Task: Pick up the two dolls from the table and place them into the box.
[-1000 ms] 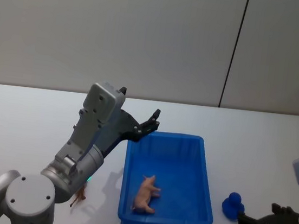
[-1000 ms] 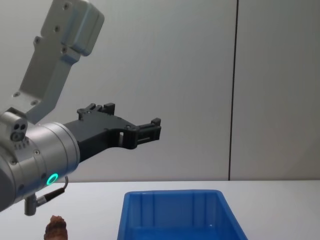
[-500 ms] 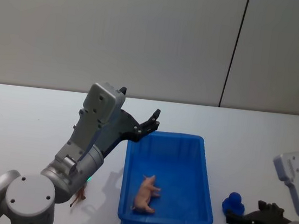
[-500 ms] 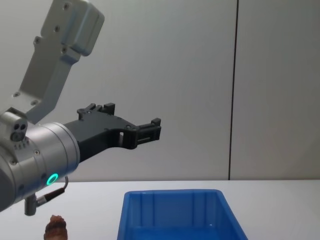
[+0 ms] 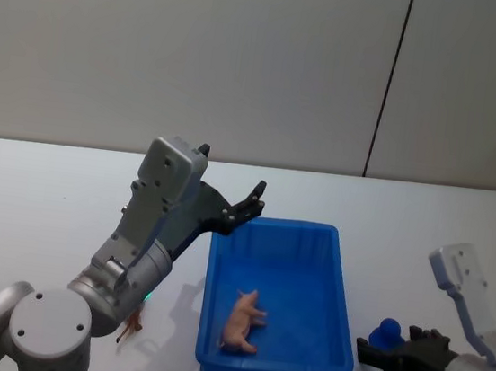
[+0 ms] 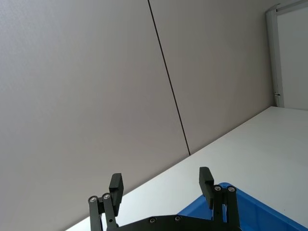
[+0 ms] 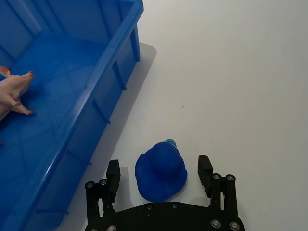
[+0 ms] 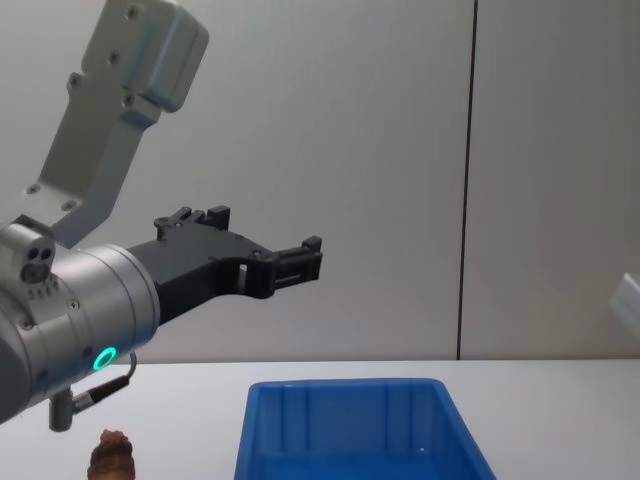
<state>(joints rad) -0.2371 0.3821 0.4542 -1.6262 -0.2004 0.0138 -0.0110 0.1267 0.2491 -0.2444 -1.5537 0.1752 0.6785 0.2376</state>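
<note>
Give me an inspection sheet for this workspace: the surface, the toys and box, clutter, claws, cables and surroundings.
Surface: white table, flat.
Job's things: pink pig lying inside the blue box; blue doll on the table right of the box; brown doll on the table left of it.
Clutter: nothing seen.
Claws: left claw open, held high by the box's far left corner; right claw open, low, fingers either side of the blue doll.
Cables: short lead under the left arm.
Surroundings: grey wall with a dark seam.
</note>
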